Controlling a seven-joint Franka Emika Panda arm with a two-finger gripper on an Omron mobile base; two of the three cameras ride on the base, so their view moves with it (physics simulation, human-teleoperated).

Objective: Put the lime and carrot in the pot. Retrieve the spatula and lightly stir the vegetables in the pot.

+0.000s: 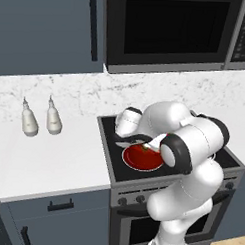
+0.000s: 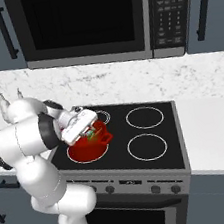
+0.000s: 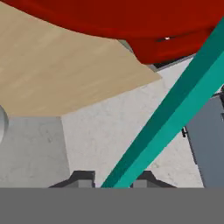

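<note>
— Over the near-left burner of the stove (image 2: 154, 143), what stood there?

— The red pot (image 2: 87, 146) sat on that ring, at the corner of the cooktop nearest the pale worktop (image 1: 48, 162). The arm bent low over it, so the hand covered most of its mouth.

— And the gripper (image 3: 113, 178)?

— It hung right above the pot. Between its two dark tips a teal bar, the spatula (image 3: 175, 113), ran slantwise up and away. The jaws stood close on either side of that bar, but whether they were pinching it or had slackened I could not tell.

— Was anything visible inside the pot?

— From the right base view, a small greenish speck at the rim under the hand, too small to name. From the left, the red inside with a dark spot; nothing clearer.

— What else lay near the stove?

— Two white bottles (image 1: 40, 119) stood side by side on the worktop, well to the left of the stove by the wall. A microwave (image 2: 96, 23) hung above the cooktop.
</note>
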